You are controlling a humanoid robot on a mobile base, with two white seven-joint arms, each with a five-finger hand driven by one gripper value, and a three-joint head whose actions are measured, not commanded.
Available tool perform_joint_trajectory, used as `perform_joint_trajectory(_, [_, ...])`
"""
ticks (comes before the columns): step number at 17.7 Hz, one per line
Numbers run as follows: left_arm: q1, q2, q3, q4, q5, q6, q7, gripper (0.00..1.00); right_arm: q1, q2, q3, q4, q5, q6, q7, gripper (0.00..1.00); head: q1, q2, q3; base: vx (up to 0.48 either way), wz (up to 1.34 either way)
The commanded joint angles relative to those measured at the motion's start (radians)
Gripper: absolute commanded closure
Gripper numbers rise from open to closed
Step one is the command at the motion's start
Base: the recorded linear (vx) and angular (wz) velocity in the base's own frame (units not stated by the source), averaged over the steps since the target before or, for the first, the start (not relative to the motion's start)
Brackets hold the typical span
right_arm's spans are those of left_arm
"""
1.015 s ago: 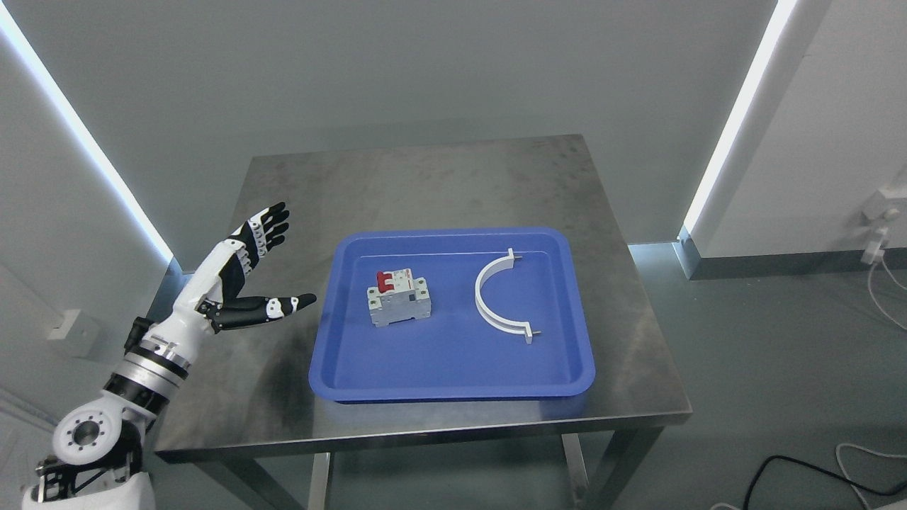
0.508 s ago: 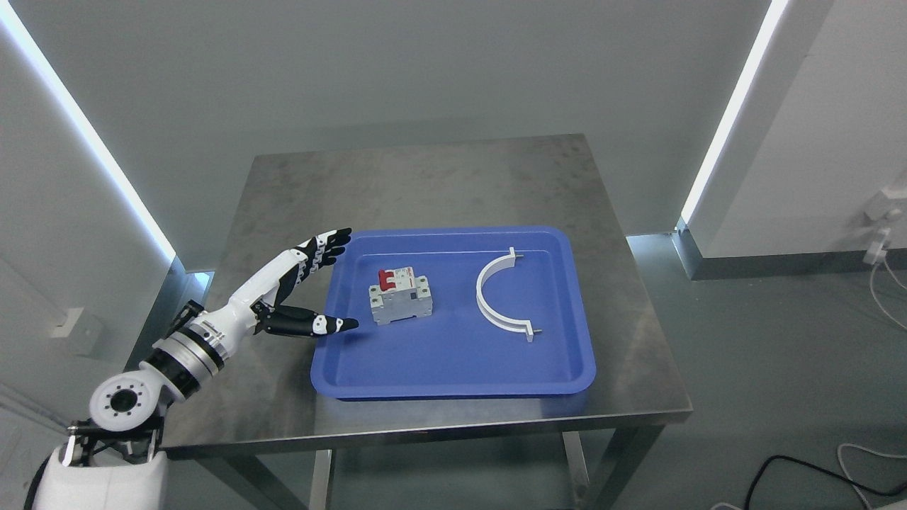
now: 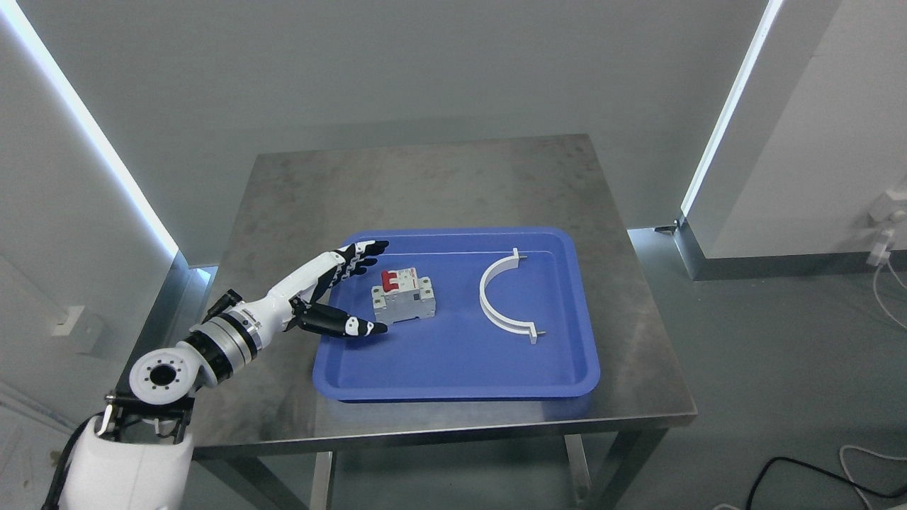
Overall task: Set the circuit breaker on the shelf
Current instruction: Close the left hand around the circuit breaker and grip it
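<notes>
A grey circuit breaker [image 3: 404,296] with a red switch on top stands in the left part of a blue tray [image 3: 453,368] on a steel table. My left hand [image 3: 361,287] is open, reaching in over the tray's left rim. Its fingers [image 3: 365,253] are spread behind the breaker's left side and the thumb [image 3: 354,326] lies in front of it. The hand is just left of the breaker and does not grasp it. No shelf is in view. The right arm is out of view.
A white half-ring clamp [image 3: 503,297] lies in the right part of the tray. The steel table [image 3: 425,177] stands against a grey wall. Cables [image 3: 815,467] lie on the floor at the lower right.
My left hand has moved right, from beside the table's left edge over the tray rim to the breaker's left side, fingers still spread. The view has shifted slightly.
</notes>
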Motion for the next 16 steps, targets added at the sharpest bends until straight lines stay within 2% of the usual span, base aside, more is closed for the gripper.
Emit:
perform_joint_trajectory(1, [-0.008,-0.051,-0.083,-0.002,-0.044,0.009,-0.013,0.12,0.000,-0.017,0.020,0.000,0.000,0.066,-0.001,0.00,0.0000,0.000,0.000,0.000,-0.01])
perform_joint_trajectory(4, [-0.016,-0.065,-0.078,0.000,-0.058,0.009,-0.011,0.18,0.000,-0.017,0.020,0.000,0.000,0.066,-0.001,0.00,0.0000,0.000,0.000,0.000,-0.01])
perform_joint_trajectory(8, [-0.016,-0.073,-0.046,0.004,-0.099,-0.022,-0.013,0.44,0.000,-0.017,0.020,0.000,0.000,0.066,-0.001,0.00,0.0000,0.000,0.000,0.001,-0.02])
perform_joint_trajectory(10, [-0.010,-0.071,-0.005,0.012,-0.099,-0.083,-0.014,0.60,0.000,-0.017,0.020,0.000,0.000,0.066,-0.001,0.00,0.0000,0.000,0.000,0.000,0.00])
perform_joint_trajectory(11, [-0.002,-0.071,0.010,0.022,-0.101,-0.133,-0.024,0.72,0.000,-0.017,0.020,0.000,0.000,0.066,-0.001,0.00,0.0000,0.000,0.000,0.000,0.00])
perform_joint_trajectory(12, [0.004,-0.071,0.015,0.038,-0.102,-0.176,-0.031,0.78,0.000,-0.017,0.020,0.000,0.000,0.066,-0.001,0.00,0.0000,0.000,0.000,0.000,0.00])
perform_joint_trajectory(15, [0.025,-0.071,0.047,0.055,-0.105,-0.235,-0.042,0.90,0.000,-0.017,0.020,0.000,0.000,0.066,-0.001,0.00,0.0000,0.000,0.000,0.000,0.00])
perform_joint_trajectory(16, [0.029,-0.071,0.061,0.055,-0.105,-0.241,-0.048,0.91,0.000,-0.017,0.020,0.000,0.000,0.066,-0.001,0.00,0.0000,0.000,0.000,0.000,0.00])
